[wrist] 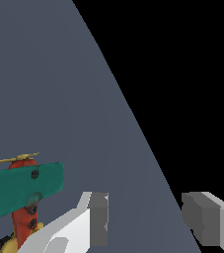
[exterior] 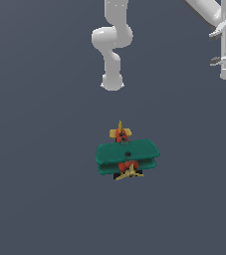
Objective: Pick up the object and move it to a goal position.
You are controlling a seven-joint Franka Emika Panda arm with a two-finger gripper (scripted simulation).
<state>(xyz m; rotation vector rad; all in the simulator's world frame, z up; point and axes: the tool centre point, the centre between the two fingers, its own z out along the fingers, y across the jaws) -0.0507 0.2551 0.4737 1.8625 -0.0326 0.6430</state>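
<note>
Biplane (exterior: pixel 127 156) upright, nose w/ propeller toward ext. camera.

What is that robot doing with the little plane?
Nothing yet. The toy plane sits by itself on the gray floor, and nothing is touching it. The robot arm is up near the top of the exterior view. In the wrist view, its claw is open and empty, with the plane off to one side of it rather than between its fingers. It is supposed to pick the plane up and carry it somewhere, but it has not grabbed it.
</note>
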